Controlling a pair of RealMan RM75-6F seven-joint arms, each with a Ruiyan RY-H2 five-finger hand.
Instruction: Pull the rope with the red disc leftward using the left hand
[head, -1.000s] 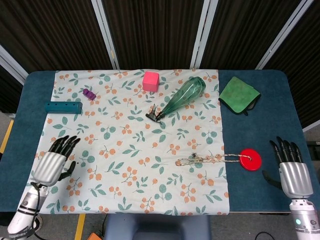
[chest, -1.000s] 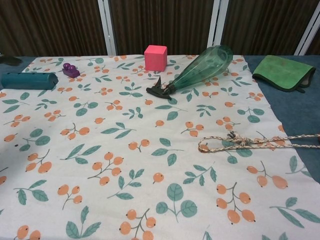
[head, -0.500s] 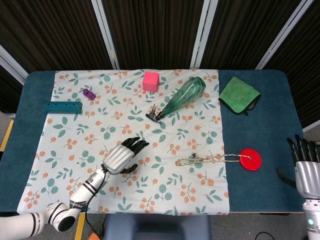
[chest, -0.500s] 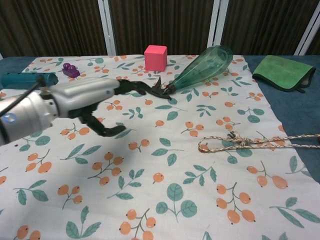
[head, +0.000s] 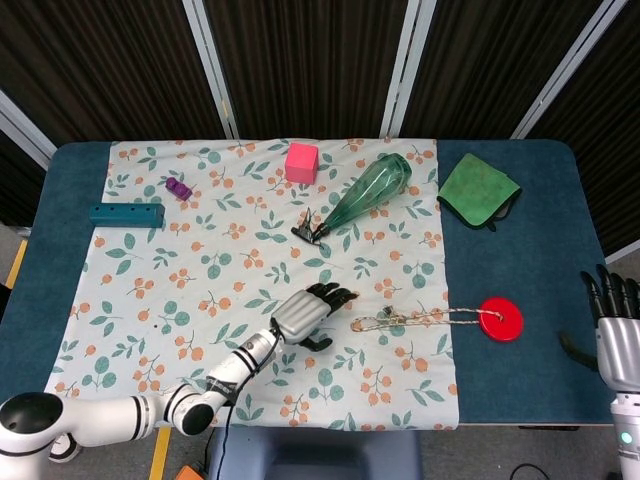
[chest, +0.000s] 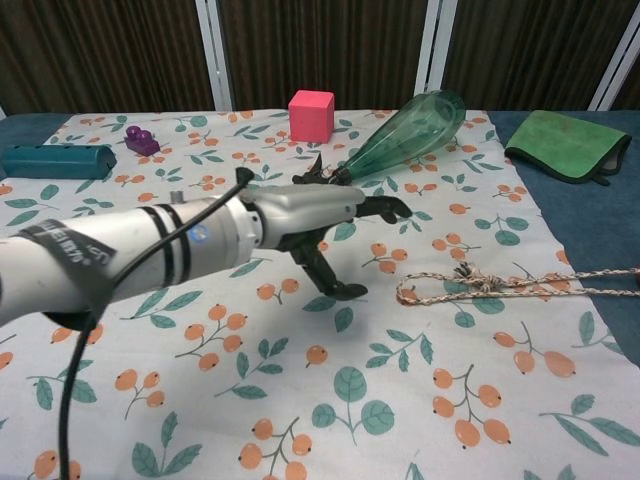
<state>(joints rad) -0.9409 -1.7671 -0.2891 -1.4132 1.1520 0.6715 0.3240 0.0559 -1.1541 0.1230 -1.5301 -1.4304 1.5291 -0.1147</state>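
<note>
A braided rope (head: 420, 319) lies across the right part of the floral cloth, its looped end (chest: 430, 291) pointing left. Its other end joins a red disc (head: 500, 319) on the blue table, outside the chest view. My left hand (head: 308, 313) hovers just left of the loop, fingers spread and holding nothing; in the chest view the left hand (chest: 320, 219) reaches rightward with its thumb hanging down, a short gap from the rope. My right hand (head: 620, 328) is at the table's right edge, fingers extended, empty.
A green glass bottle (head: 368, 192) lies on its side behind the rope. A pink cube (head: 302, 161), a purple toy (head: 179, 187) and a teal bar (head: 126, 213) sit at the back and left. A green cloth (head: 478, 188) lies at the back right.
My left hand has swept from the table's left front edge rightward across the cloth, now close to the rope's loop. My right hand has drifted right. The rope has not moved.
</note>
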